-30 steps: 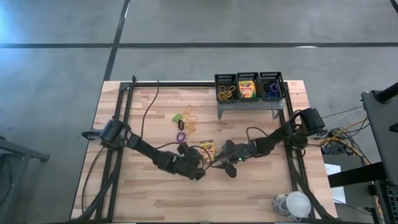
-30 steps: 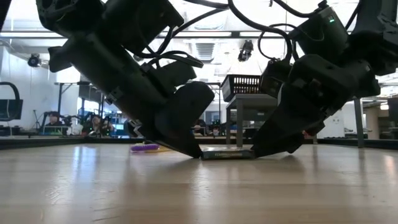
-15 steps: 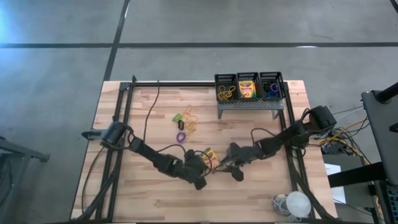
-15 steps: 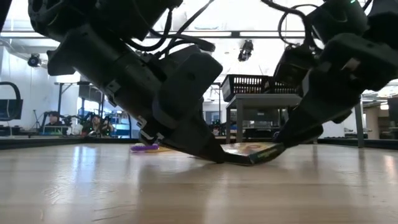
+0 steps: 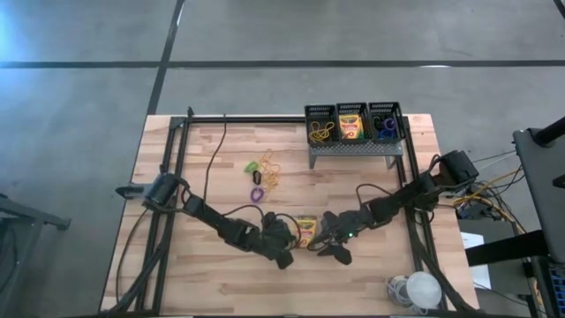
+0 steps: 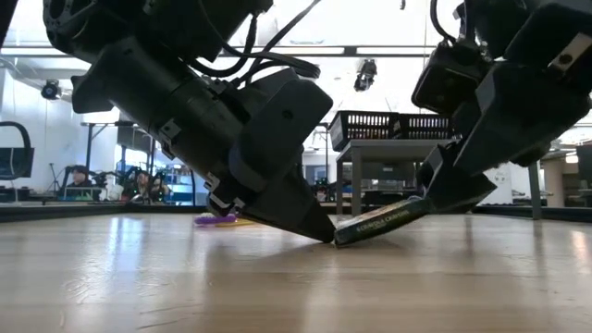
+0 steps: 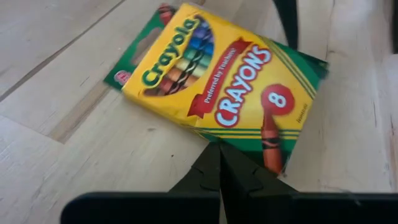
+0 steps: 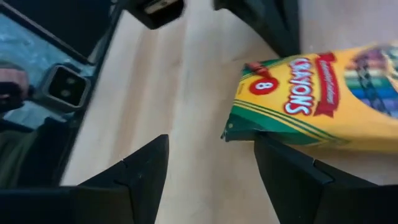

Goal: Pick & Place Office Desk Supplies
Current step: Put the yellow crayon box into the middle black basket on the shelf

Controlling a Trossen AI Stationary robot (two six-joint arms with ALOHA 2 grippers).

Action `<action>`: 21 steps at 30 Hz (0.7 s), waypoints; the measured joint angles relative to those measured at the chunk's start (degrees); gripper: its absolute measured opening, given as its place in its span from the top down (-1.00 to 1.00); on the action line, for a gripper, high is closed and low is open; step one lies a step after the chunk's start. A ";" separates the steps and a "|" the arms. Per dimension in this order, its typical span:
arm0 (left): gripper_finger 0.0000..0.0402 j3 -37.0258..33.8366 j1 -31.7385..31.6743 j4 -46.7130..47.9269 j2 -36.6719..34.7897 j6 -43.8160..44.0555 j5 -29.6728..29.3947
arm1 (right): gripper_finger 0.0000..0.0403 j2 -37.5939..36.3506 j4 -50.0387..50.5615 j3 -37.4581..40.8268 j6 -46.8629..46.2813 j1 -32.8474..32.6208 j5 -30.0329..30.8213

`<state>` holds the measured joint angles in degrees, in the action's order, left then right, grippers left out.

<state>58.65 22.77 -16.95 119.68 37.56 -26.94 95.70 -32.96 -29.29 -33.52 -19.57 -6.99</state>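
Whereas the crayon box (image 6: 381, 222) had lain flat on the desk (image 5: 221, 291) a second before, it now stood tilted, the end toward the left arm resting on the wood and the end toward the right arm raised. In the high view it sat in the middle of the desk's near half, directly between the two arms.

The left claw (image 6: 314, 227) was fully shut, holding nothing, its closed tip pressed low against the box's grounded end as a stop. The right claw (image 8: 211, 162) stood partly open; one finger (image 8: 292, 168) lay under the raised end of the box, the other finger apart from it over bare wood. Neither claw had closed on the box.

Over the last second the right arm had drawn nearer to the desk's front edge and the box had travelled with it, levered up off the surface. In my judgement this put the box within reach of a grip, which had not yet been made; a slip off the shut tip was the evident risk.

Farther back, loose rubber bands (image 5: 270, 168) and small rings (image 5: 257, 192) remained on the desk. The three mesh bins (image 5: 353, 123) on the grey stand (image 5: 353, 150) already held some supplies, including another crayon box (image 5: 351, 127).
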 joint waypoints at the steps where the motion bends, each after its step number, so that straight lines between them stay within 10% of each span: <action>1: 1.00 0.00 0.02 0.00 0.00 -0.16 -0.02 | -0.17 0.00 -0.10 -0.22 0.00 0.01 -0.94; 15: 1.00 0.00 0.72 -3.43 0.04 -4.39 4.76 | -0.17 -0.65 9.81 -2.70 2.47 -1.67 -2.04; 21: 1.00 0.00 0.69 -3.47 0.04 -4.41 4.66 | -0.17 -4.46 22.61 -4.98 2.22 -2.17 13.57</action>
<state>58.65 23.46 -20.42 119.72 33.15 -22.28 91.24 -10.35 -34.27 -31.30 -21.74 6.58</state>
